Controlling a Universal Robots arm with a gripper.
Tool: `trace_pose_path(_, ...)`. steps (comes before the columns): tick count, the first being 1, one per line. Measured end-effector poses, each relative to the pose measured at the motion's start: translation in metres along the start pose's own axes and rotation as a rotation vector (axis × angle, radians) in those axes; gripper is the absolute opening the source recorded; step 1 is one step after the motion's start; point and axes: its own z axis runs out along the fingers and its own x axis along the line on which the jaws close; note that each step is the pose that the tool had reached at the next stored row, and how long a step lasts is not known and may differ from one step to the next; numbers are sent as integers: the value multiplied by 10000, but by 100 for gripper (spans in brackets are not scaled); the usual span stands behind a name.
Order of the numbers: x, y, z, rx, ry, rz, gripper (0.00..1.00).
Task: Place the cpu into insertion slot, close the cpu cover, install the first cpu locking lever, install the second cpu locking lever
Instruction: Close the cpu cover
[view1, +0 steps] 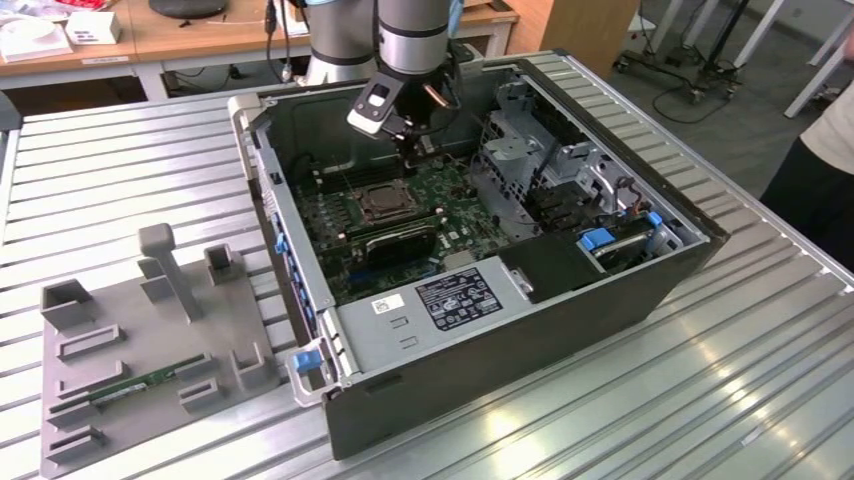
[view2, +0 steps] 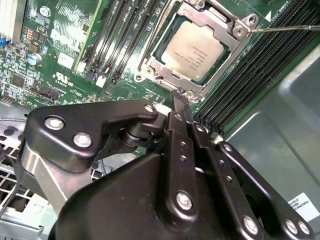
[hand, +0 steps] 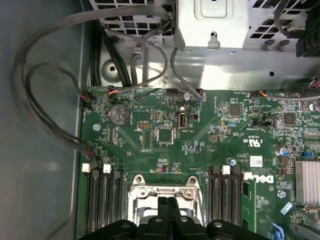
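End effector (view2: 178, 100): fingers pressed together, nothing visible between them. Reads as a pusher, not a grasp. The tip is at the edge of the cpu cover (view2: 165, 75), touching or just short of it; can't tell which. The first wrist view agrees, with the shut fingers over the socket's metal rim.

The cpu (view2: 194, 50) is seated in the insertion slot (view1: 378, 203), metal top up. The cover lies flat over it and the chip shows through the window, so placing and closing look done.

A thin locking lever (view2: 285, 27) runs off one socket corner above the memory slots (view2: 250, 75). Can't tell whether it is latched.

My read: lever stage. To do it well:
- keep the fingers shut and stiff
- load the rod near its free end, not the hinge
- press down first, then sideways under the hook, slowly
- watch that the tip doesn't skate onto the motherboard (hand: 200, 135)
- if the cover lifts, the lever has missed its tab

The board sits in an open computer case (view1: 400, 390) on the slatted table (view1: 694, 400).
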Motion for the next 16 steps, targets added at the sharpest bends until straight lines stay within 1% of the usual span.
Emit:
trace_pose_path(1,0,0,0,4,17,-275,11)
trace_pose_path(9,0,0,4,27,114,-1738,11)
trace_pose_path(12,0,0,5,37,131,-2278,11)
trace_pose_path(16,0,0,7,61,128,-3001,11)
